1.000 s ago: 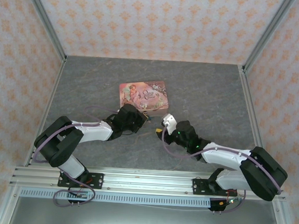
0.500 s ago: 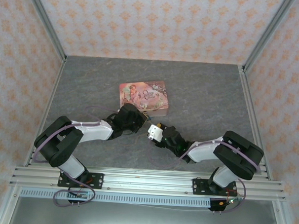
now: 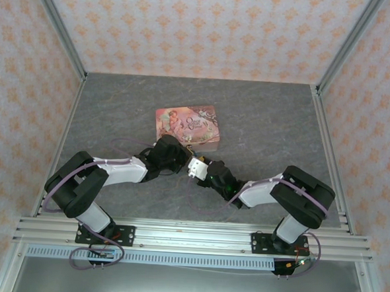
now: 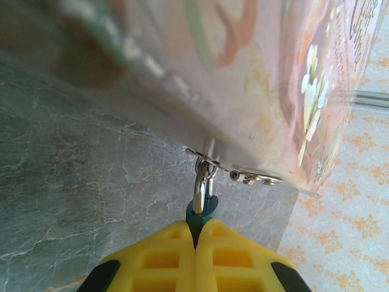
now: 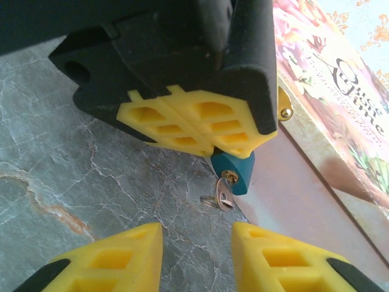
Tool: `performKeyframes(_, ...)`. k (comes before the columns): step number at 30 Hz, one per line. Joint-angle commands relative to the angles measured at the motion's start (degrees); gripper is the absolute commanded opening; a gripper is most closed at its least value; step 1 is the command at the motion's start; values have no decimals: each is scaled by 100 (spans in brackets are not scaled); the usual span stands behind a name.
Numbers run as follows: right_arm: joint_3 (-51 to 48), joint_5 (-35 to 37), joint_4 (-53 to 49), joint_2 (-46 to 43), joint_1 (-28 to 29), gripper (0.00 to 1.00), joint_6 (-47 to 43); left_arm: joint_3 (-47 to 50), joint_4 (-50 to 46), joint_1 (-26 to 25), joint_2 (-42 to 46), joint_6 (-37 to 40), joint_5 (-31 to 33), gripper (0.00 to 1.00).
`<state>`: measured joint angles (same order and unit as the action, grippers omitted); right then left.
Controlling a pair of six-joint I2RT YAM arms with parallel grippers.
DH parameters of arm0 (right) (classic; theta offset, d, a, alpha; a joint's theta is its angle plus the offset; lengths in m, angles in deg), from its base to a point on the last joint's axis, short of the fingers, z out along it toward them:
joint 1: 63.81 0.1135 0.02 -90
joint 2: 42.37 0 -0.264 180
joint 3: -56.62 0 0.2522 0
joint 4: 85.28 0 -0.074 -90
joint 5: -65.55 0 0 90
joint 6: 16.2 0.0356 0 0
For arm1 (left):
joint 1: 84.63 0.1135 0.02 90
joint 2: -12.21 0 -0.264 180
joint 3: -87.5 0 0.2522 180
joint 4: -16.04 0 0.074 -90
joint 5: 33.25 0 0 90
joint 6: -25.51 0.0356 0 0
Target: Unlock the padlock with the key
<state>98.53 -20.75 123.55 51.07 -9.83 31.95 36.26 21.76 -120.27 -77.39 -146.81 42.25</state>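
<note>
Seen from above, the left arm [image 3: 111, 170] stretches from the near left of the grey marbled table [image 3: 118, 108] toward the middle. The left pincer [image 3: 181, 158] sits at the near edge of a pink illustrated tin [image 3: 188, 124] lying flat mid-table.

In the left wrist view, its two yellow pads [image 4: 164, 261] are pressed together on the body of the padlock [image 4: 199, 214], a tiny teal lock, so the pincer is closed and holding it. The lock's silver shackle [image 4: 199, 188] runs up through a small metal latch [image 4: 246, 177] on the tin's side wall. The padlock therefore hangs at the tin's near side, just above the table.

In the right wrist view the padlock pokes out below the left pincer's closed pads, beside the tin's wall. A small silver key [image 5: 223, 198] sticks out of its brass keyhole, with a thin wire ring [image 5: 208, 201] beside it. The key is close to the table surface; whether it touches I cannot tell.

Farther right, the right pincer [image 5: 197, 243] faces the key with its two yellow fingers [image 5: 121, 258] a moderate gap apart, holding nothing. The key lies just ahead of that gap, untouched. From above, the right arm [image 3: 291, 195] bends in from the near right, its pincer tip just beside the left one.
</note>
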Motion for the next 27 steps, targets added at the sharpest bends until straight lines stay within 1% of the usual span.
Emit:
performKeyframes(1,174,151,234,88,26,34,54,-85,-389,-59,66,-65,4,4)
performKeyframes(6,233,218,294,187,25,33,28,-87,-384,-60,56,-64,0,4)
performKeyframes(13,304,244,419,292,18,25,78,-97,-402,-59,79,-58,-9,3)
performKeyframes(27,435,295,509,461,-52,14,236,-100,-408,-58,76,-64,-18,4)
